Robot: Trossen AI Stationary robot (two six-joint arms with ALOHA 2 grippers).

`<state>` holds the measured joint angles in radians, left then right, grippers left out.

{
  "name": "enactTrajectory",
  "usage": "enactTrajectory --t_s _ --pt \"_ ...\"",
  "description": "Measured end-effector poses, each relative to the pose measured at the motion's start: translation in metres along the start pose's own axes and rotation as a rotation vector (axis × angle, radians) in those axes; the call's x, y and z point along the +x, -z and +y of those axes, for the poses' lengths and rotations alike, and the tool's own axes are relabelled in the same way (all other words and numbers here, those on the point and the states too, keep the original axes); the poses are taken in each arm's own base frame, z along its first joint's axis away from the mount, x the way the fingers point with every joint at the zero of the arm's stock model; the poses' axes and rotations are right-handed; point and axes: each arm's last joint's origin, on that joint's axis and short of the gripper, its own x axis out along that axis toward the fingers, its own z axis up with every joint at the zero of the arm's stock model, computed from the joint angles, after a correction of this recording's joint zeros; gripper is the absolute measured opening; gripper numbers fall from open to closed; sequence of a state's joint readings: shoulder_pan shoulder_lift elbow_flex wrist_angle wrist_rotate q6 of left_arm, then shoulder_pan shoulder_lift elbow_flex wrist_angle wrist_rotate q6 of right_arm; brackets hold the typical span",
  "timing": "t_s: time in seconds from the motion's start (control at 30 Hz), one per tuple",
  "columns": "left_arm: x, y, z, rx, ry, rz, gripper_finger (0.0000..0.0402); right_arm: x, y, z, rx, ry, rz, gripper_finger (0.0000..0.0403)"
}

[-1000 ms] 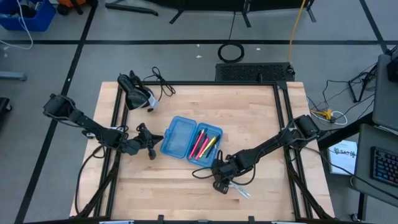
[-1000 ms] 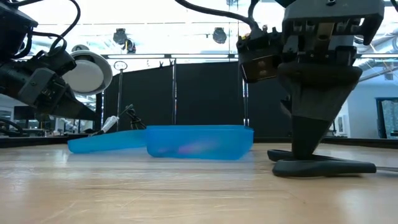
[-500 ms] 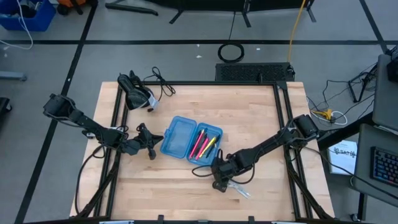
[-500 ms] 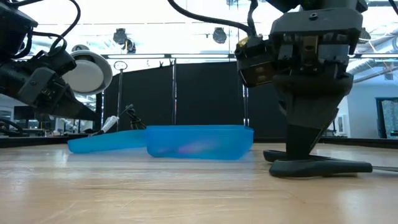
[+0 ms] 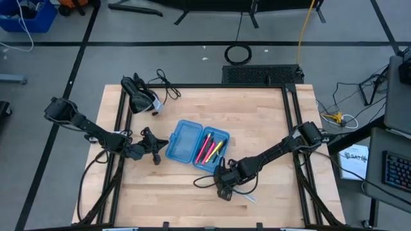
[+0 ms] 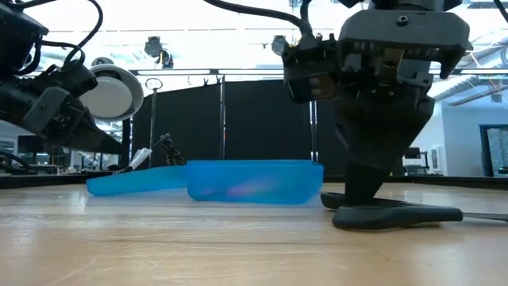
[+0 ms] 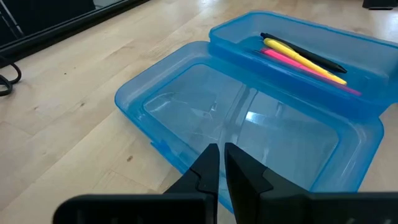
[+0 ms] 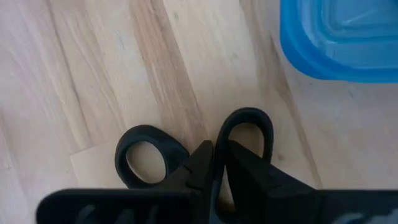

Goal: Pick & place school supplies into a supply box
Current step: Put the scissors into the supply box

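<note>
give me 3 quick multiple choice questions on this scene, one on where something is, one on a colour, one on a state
1. Where do the scissors lie?
A. inside the supply box
B. on the table beside the supply box
C. on the floor

2. What colour is the supply box?
A. translucent blue
B. green
C. white

3. How is the supply box?
A. shut
B. upside down
C. open, both halves flat

Key: 1 B, the handles rest on bare wood under the right pincer, outside the box wall. 2 A, both halves show blue. 3 C, the left wrist view shows an empty half beside the one holding the pens, with the left pincer near its edge.
</note>
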<state>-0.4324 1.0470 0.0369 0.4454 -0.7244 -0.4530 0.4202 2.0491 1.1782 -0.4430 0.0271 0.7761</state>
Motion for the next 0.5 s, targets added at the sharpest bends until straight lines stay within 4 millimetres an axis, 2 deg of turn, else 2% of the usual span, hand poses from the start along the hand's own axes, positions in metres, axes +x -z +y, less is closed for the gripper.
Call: enactTrajectory --t_s 0.3,0.43,0.5 --pt "0.0 0.0 0.0 -0.009 -0.005 -0.002 0.0031 -0.001 -0.002 0.002 -0.049 -0.027 -0.01 0.0008" --pt "0.0 0.0 0.0 -0.013 -0.005 -0.003 0.0031 -0.015 -0.002 0.006 -0.063 -0.018 -0.098 0.0007" --pt "0.0 0.0 0.0 -0.013 -0.005 -0.002 0.0031 -0.027 -0.003 0.009 -0.069 -0.023 -0.166 0.0007"
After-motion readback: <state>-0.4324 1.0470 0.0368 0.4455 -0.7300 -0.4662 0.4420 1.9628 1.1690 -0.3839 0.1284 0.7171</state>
